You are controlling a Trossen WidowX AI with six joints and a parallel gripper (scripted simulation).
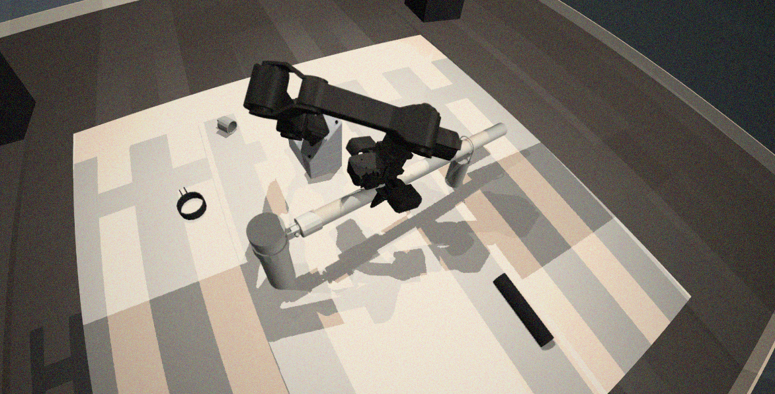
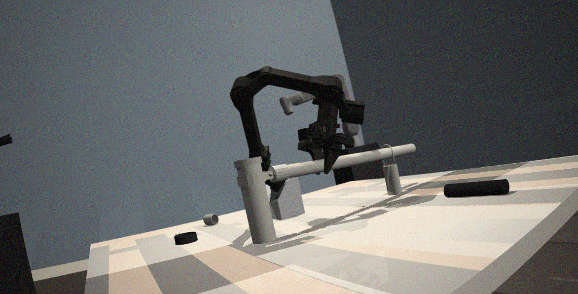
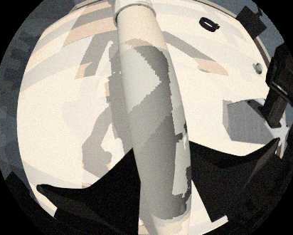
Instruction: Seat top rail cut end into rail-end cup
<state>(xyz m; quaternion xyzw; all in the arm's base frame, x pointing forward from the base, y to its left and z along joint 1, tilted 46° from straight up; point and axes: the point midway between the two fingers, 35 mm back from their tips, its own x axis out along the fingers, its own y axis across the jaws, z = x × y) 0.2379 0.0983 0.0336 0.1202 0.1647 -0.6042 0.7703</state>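
Note:
The pale rail (image 1: 344,207) (image 2: 364,157) (image 3: 146,89) runs through the wire loop (image 1: 471,148) (image 2: 393,153) above the small post (image 1: 457,173) (image 2: 392,180). Its near end is inside the mouth of the end cup (image 1: 310,223) (image 2: 281,172) (image 3: 134,5); how deep is hidden. The cup hangs from the brace band (image 2: 242,181), high on the big post (image 1: 277,269) (image 2: 258,215), just under its cap. My gripper (image 1: 380,192) (image 2: 323,164) (image 3: 158,147) is shut on the rail from above, between cup and loop, with one finger on each side.
A black ring (image 1: 192,216) (image 2: 185,238) and a loose grey cup (image 1: 227,124) (image 2: 210,219) (image 3: 257,68) lie beyond the big post. A black cylinder (image 1: 523,309) (image 2: 476,188) lies on the other side of the rail. The grey block (image 1: 325,153) (image 2: 289,202) (image 3: 247,122) stands at the arm's base.

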